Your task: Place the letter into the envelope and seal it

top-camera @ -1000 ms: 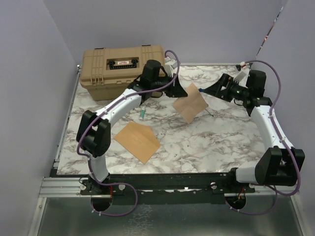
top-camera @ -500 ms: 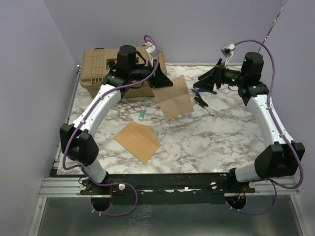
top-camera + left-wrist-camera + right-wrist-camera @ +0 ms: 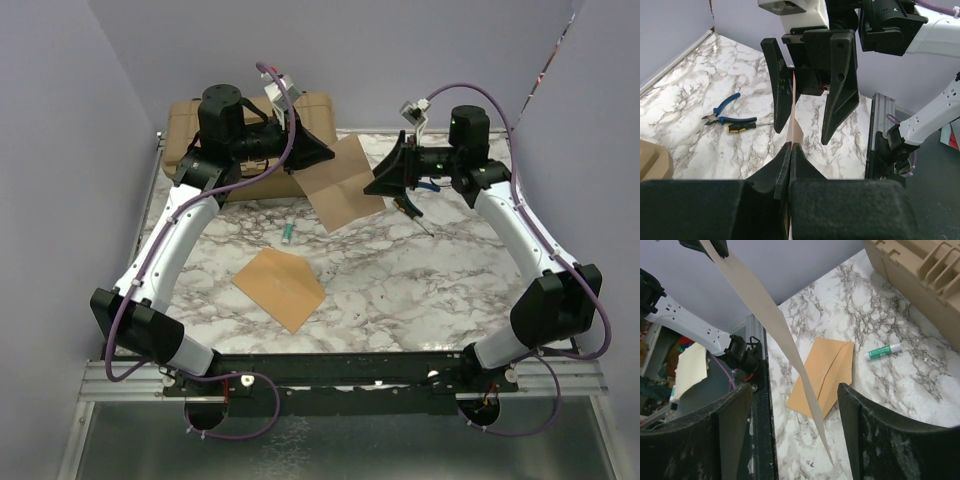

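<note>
The letter (image 3: 345,185), a pale tan sheet, hangs in the air above the back of the table, and my left gripper (image 3: 318,156) is shut on its left edge. The left wrist view shows the letter (image 3: 793,112) edge-on, pinched between my closed fingertips (image 3: 791,150). My right gripper (image 3: 378,183) is open, one finger on each side of the letter's right edge, not touching it. In the right wrist view the letter (image 3: 767,315) runs as a thin strip between the spread fingers (image 3: 730,435). The orange-brown envelope (image 3: 280,288) lies flat on the table, flap open.
A tan hard case (image 3: 185,125) stands at the back left, partly hidden by the left arm. A green-capped glue stick (image 3: 288,233) lies between the case and the envelope. Blue-handled pliers (image 3: 722,111) and a yellow-handled screwdriver (image 3: 742,126) lie under the right gripper. Lavender walls enclose the table.
The left arm has lifted the letter higher and swung it left and back. The right gripper has moved left until its jaws straddle the letter's edge, and they have narrowed somewhat.
</note>
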